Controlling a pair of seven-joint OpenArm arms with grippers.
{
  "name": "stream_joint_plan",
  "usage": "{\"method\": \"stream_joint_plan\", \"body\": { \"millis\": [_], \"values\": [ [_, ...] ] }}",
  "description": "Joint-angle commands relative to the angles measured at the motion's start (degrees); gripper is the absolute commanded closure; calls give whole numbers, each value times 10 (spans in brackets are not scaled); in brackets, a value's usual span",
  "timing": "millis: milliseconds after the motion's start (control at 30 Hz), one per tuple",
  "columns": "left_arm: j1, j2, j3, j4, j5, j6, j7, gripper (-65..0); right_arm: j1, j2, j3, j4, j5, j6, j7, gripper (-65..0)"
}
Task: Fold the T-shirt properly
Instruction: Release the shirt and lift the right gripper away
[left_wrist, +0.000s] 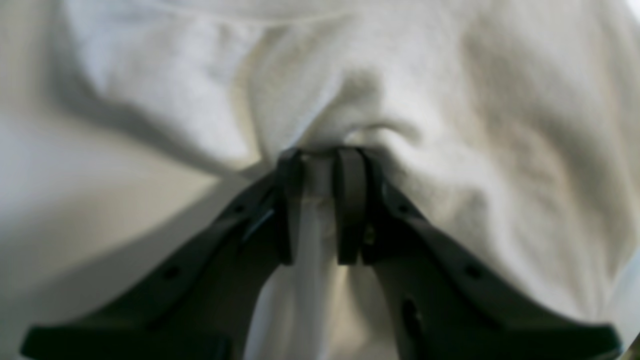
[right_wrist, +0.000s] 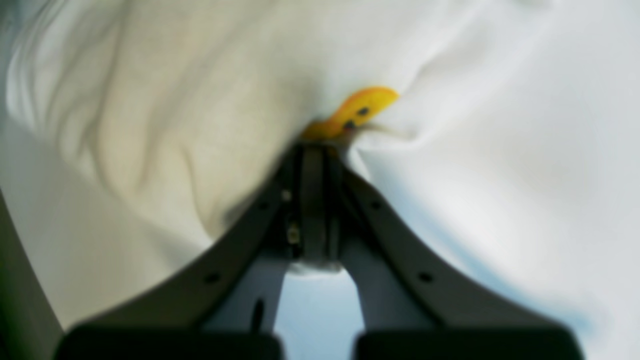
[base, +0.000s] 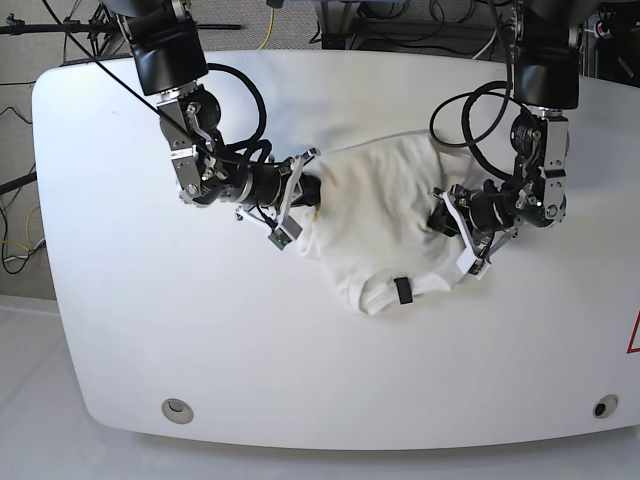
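While both grippers pinch T-shirt (base: 385, 215), left gripper (left_wrist: 320, 156) and right gripper (right_wrist: 314, 145), we keep cloth taut, move together.

I see the T-shirt (base: 385, 215) as plain white cloth, creamier in its shaded folds. A black neck tag (base: 402, 290) sits at the collar. A small yellow-orange mark (right_wrist: 356, 111) with dark dots shows by the right gripper (right_wrist: 314, 150), which is black. The table (base: 120, 330) is white.
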Motion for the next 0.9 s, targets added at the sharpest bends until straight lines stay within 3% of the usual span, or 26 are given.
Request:
{"method": "stream_joint_plan", "body": {
  "millis": [0, 300, 633, 867],
  "values": [
    [-7, 6, 2, -41, 62, 15, 36, -122, -12, 8, -1, 11, -17, -3, -27, 0],
    [-45, 14, 2, -124, 73, -30, 4, -122, -56, 19, -1, 60, -21, -3, -27, 0],
    [-66, 14, 2, -131, 72, -35, -1, -122, -64, 24, 1, 74, -21, -4, -27, 0],
    [-89, 13, -3, -130, 70, -36, -1, -122, -64, 29, 52, 77, -17, -4, -27, 0]
  ]
}}
